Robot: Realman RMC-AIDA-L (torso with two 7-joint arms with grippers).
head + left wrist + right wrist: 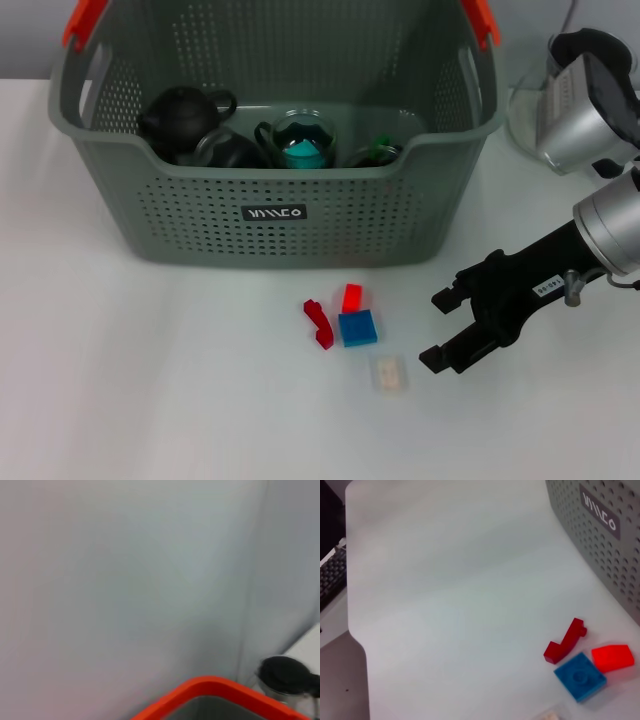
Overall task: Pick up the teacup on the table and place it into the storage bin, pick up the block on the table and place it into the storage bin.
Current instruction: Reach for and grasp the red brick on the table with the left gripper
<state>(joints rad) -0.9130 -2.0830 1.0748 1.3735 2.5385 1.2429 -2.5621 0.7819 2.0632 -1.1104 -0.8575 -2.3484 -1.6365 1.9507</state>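
Four blocks (350, 328) are lying at lower centre — my right gripper (437, 328) is hovering beside them, jaws spread wide, holding nothing.

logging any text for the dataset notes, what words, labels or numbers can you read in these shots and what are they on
Black label with white letters on the front wall of the storage bin: a stylised logo reading roughly "VIIIICO"; the exact letters are hard to tell, in the right wrist view too.
Small white sticker on the right gripper arm: tiny dark characters, too small to read.
Blocks and items inside the bin: no text visible.
Left wrist view: no text.
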